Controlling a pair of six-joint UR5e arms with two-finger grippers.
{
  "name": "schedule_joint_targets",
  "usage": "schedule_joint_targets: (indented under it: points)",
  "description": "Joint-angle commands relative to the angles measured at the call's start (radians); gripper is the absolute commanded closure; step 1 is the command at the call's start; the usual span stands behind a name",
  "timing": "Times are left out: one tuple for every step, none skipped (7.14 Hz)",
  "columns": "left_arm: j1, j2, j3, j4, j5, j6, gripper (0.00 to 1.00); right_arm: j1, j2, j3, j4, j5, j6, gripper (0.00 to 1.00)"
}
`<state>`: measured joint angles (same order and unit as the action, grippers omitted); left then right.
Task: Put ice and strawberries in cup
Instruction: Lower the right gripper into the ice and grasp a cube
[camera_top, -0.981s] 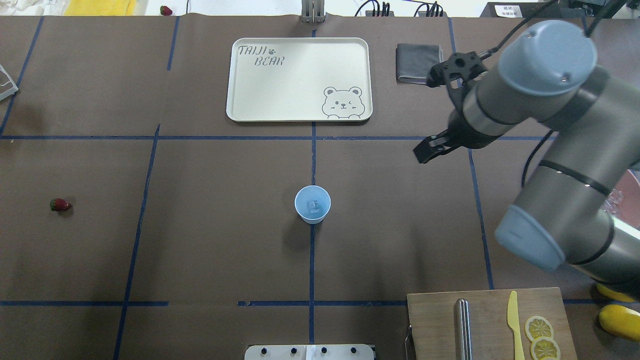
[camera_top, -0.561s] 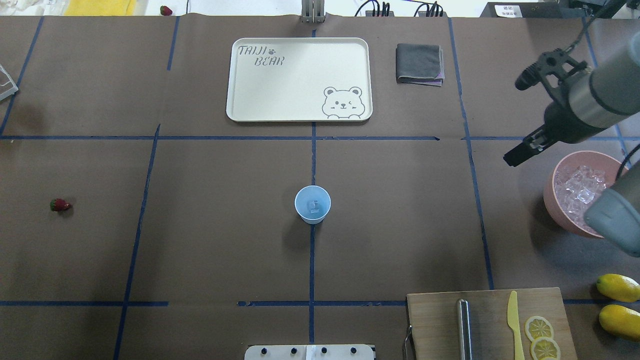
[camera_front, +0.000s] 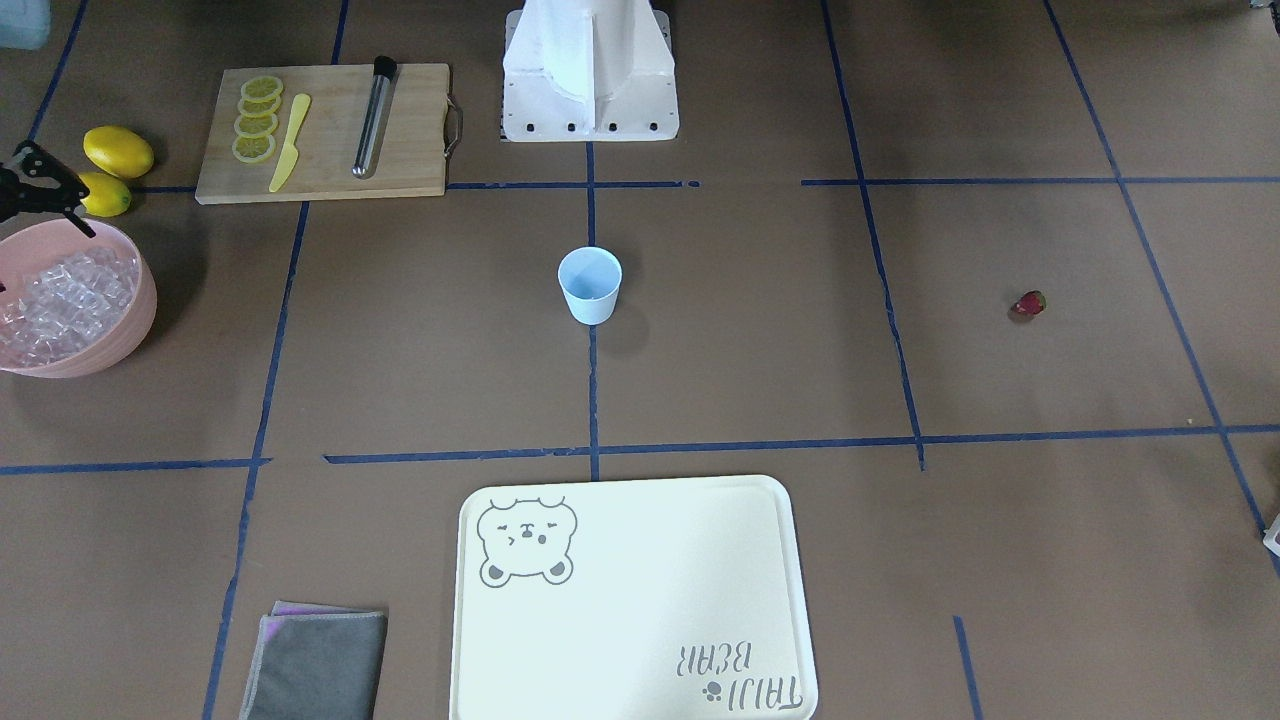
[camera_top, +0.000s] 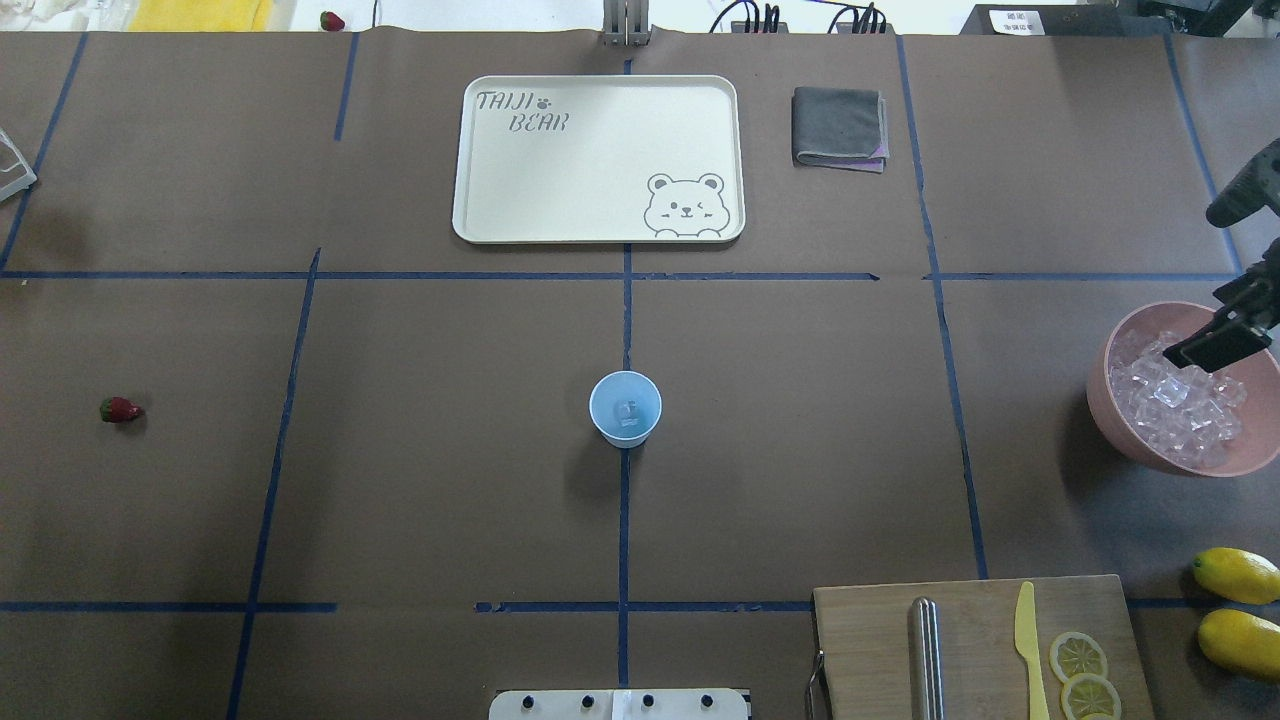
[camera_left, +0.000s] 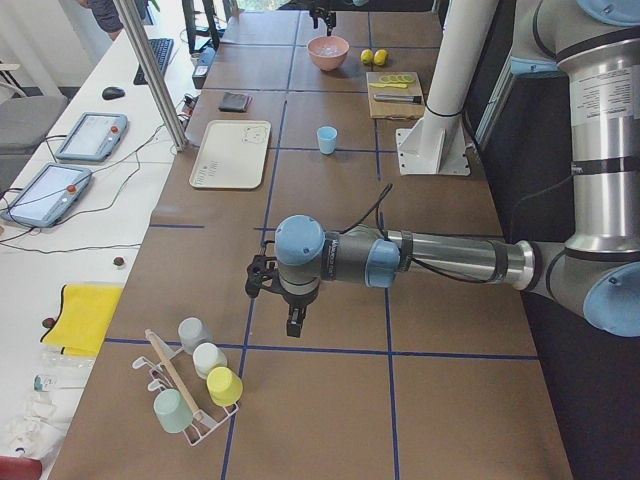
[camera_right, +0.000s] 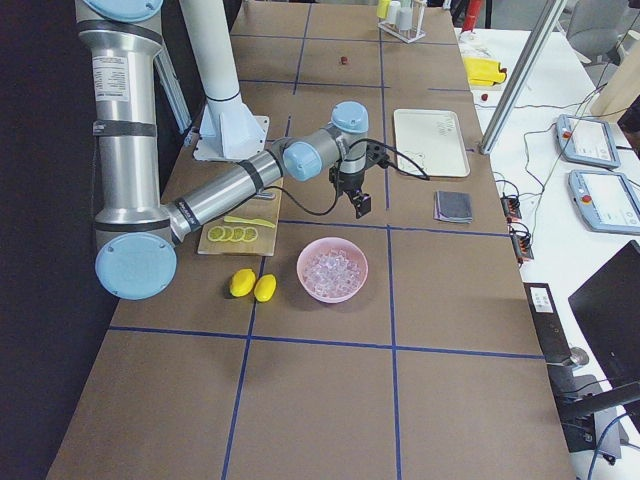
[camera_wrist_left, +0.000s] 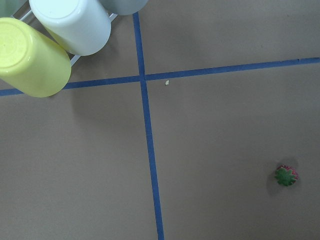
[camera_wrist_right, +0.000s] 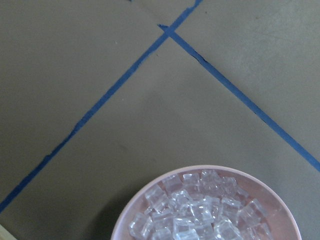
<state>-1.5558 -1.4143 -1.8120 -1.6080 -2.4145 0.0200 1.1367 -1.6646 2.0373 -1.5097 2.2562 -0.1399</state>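
**Step in hand: fetch ice with the right gripper (camera_top: 1205, 348).**

**Layout.** The cup (camera_top: 625, 408) stands upright and open. The bowl (camera_top: 1100, 405), heaped with ice (camera_top: 1180, 420), sits well apart from the cup on the robot's right. The right gripper hangs raised near the bowl's rim. Its wrist view shows only part of the bowl at the lower edge, so it is judged not centred over the heap. The pictures do not show whether it is spread or pressed together.

**Procedure.**
1. Centre the gripper over the middle of the heap, clear of the rim.
2. Spread it wider than one cube before descending.
3. Select a cube on top of the heap and avoid wedged ones.
4. Close gently, because the cubes are likely slick and may squirt out.
5. Lift straight up, carry the cube to the cup and release low inside its mouth. The cup looks light and may tip if struck.

**Note.** The strawberry (camera_top: 120, 409) lies well apart from the cup on the robot's left, within the left wrist view. The state of the left gripper (camera_left: 293, 322) cannot be told.
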Motion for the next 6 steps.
schedule_joint_targets:
  points:
    - [0.0,0.0,-0.001,0.0,0.0,0.0,0.0,0.02,-0.008,-0.075,0.011,0.0,-0.058,0.02]
    - [0.0,0.0,-0.001,0.0,0.0,0.0,0.0,0.02,-0.004,-0.118,0.029,-0.001,-0.053,0.03]
    - [0.0,0.0,-0.001,0.0,0.0,0.0,0.0,0.011,-0.004,-0.129,0.031,-0.004,-0.052,0.06]
    - [0.0,0.0,-0.001,0.0,0.0,0.0,0.0,-0.026,-0.004,-0.129,0.031,-0.01,-0.052,0.07]
    - [0.0,0.0,-0.001,0.0,0.0,0.0,0.0,-0.05,-0.004,-0.129,0.031,-0.013,-0.053,0.07]
    - [0.0,0.0,-0.001,0.0,0.0,0.0,0.0,-0.078,-0.003,-0.131,0.031,-0.023,-0.053,0.09]
